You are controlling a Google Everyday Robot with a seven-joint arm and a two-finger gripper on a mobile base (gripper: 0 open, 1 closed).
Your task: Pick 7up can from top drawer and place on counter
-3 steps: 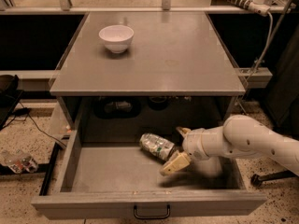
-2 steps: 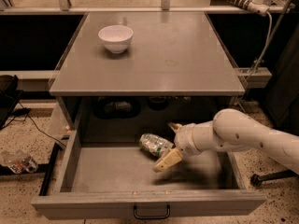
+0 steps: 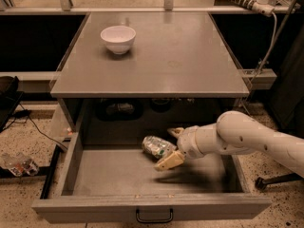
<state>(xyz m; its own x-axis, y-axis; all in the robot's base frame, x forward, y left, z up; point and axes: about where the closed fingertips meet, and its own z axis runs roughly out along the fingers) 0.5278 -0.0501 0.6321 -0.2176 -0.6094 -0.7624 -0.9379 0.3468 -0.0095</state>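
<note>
Terrazzo floor (image 3: 28,137) lies at the far left, with a dark cable trailing over it. Next comes a white bowl (image 3: 118,38), upright on the back left part of the counter (image 3: 180,56), well away from the front edge. Below the counter the top drawer (image 3: 95,205) is pulled fully out, its black handle (image 3: 154,217) at the middle of the front panel. The 7up can (image 3: 157,147) lies on its side on the drawer floor, about halfway back and about mid-width. Just right of it sits the gripper (image 3: 172,146), low inside the drawer, its jaws spread with one tan finger (image 3: 169,161) in front of the can's right end and the other behind it; whether they touch the can cannot be told. The white arm (image 3: 247,139) reaches in over the drawer's right wall. A power strip (image 3: 244,0) lies at the top right.
</note>
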